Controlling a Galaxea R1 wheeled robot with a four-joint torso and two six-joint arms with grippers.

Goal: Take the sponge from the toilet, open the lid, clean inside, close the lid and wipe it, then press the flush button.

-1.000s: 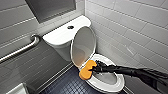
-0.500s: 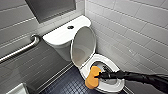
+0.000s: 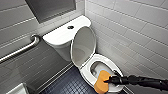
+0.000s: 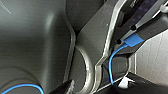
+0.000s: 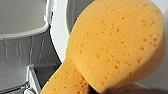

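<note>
The white toilet [image 3: 86, 72] stands in the corner with its lid [image 3: 83, 46] raised against the tank. On the tank top sits the dark flush button [image 3: 70, 27]. My right arm reaches in from the right, and the right gripper [image 3: 108, 81] is shut on the orange sponge [image 3: 100, 82]. The sponge hangs over the near part of the bowl, partly across the rim. In the right wrist view the sponge [image 5: 112, 50] looms large in front of the white toilet rim [image 5: 58, 30]. The left wrist view looks onto dark parts of my own body with a blue cable [image 4: 113, 57].
A metal grab bar [image 3: 22, 48] runs along the grey tiled wall on the left. White tiled wall [image 3: 130, 32] stands close behind and to the right of the toilet. Dark small-tile floor [image 3: 67, 83] lies to the left of the bowl. A pale object's corner [image 3: 17, 90] shows at bottom left.
My right gripper has carried the sponge from the left side of the bowl toward its near rim. The lid has stayed raised.
</note>
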